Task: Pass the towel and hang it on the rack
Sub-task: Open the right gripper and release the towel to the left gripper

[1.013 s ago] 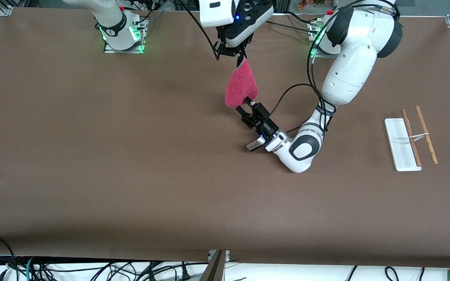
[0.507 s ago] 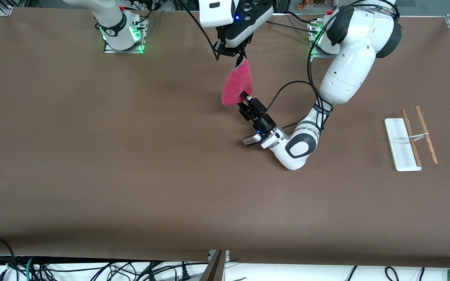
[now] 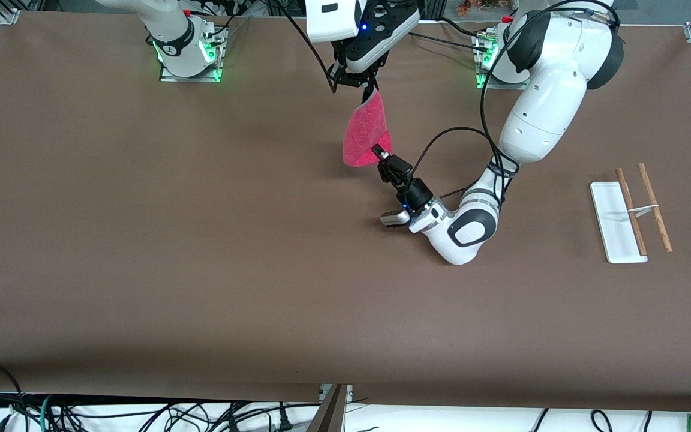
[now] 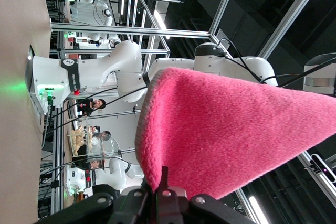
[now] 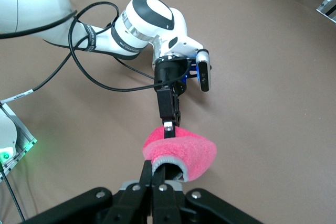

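Note:
The pink-red towel (image 3: pixel 364 135) hangs in the air over the table's middle, toward the robots' bases. My right gripper (image 3: pixel 369 90) is shut on its top edge; in the right wrist view (image 5: pixel 159 174) the fingers pinch the towel's (image 5: pixel 184 150) grey hem. My left gripper (image 3: pixel 379 151) reaches up from below and is shut on the towel's lower corner; the left wrist view (image 4: pixel 160 182) shows the towel (image 4: pixel 226 135) caught between its closed fingers. The rack (image 3: pixel 627 216) stands at the left arm's end of the table, with two wooden rods over a white base.
The left arm's wrist and elbow (image 3: pixel 462 228) hang low over the table, nearer the front camera than the towel. Its black cable (image 3: pixel 453 135) loops beside the towel. The brown table (image 3: pixel 201 240) stretches wide toward the right arm's end.
My left gripper has risen from just under the towel to its lower corner and shut on it. The towel swayed slightly. The right gripper has held still.

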